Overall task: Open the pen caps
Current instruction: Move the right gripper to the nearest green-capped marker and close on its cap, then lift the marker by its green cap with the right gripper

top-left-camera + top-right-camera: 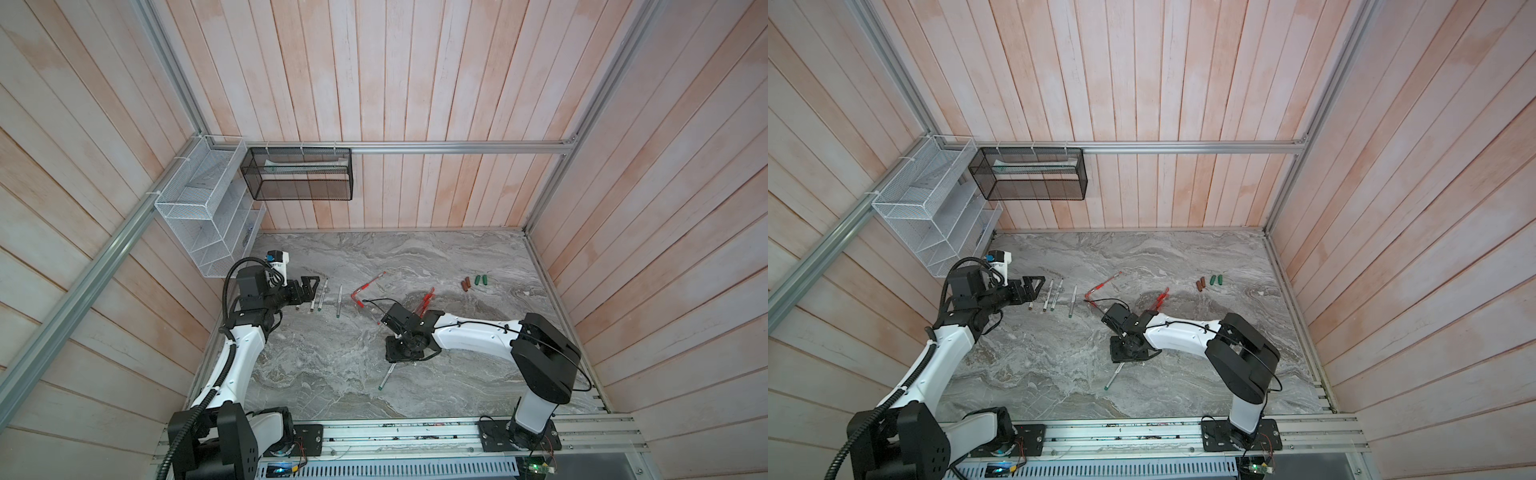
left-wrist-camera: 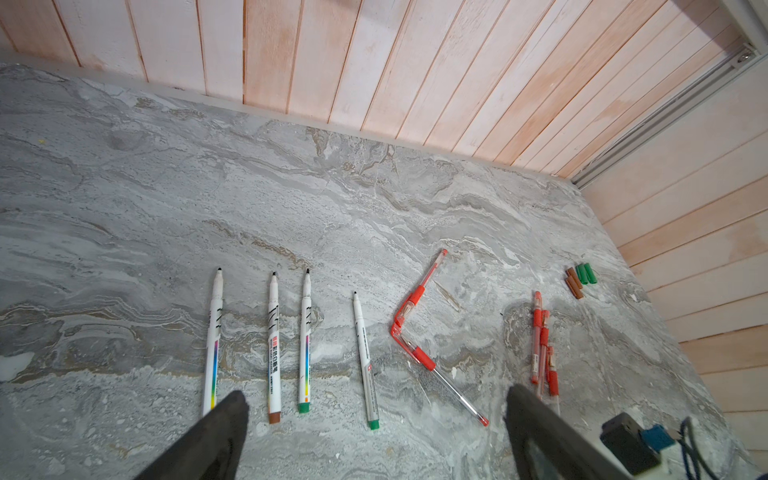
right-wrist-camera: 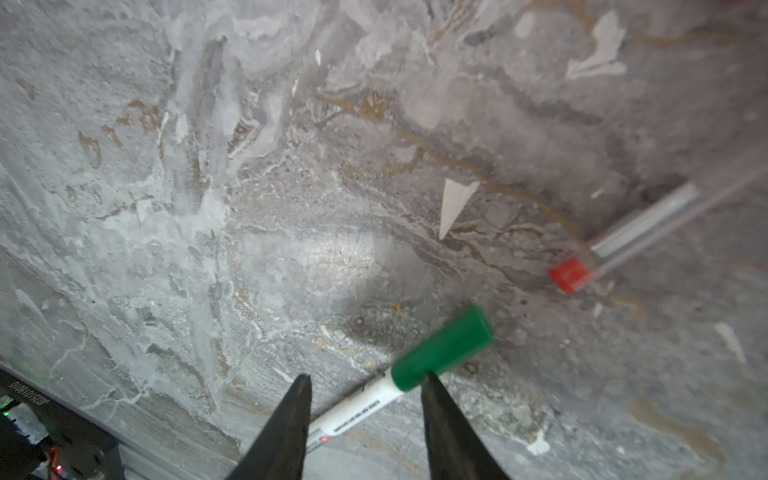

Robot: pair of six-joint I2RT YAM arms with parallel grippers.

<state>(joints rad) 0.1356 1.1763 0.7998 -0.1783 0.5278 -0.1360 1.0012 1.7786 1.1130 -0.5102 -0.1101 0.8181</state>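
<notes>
Where the right claw [image 3: 366, 376] is lowered: a capped white marker [image 3: 361, 405] is straddled on the surface [image 3: 249, 208], with the tips spread and nothing pinched.
Green cap [image 3: 442, 349]: fitted on that marker, just beside one fingertip.
Left claw [image 2: 375, 390]: spread wide, held empty over uncapped markers [image 2: 274, 345].
Loose caps [image 1: 467, 284]: grouped at far right, brown beside green.
</notes>
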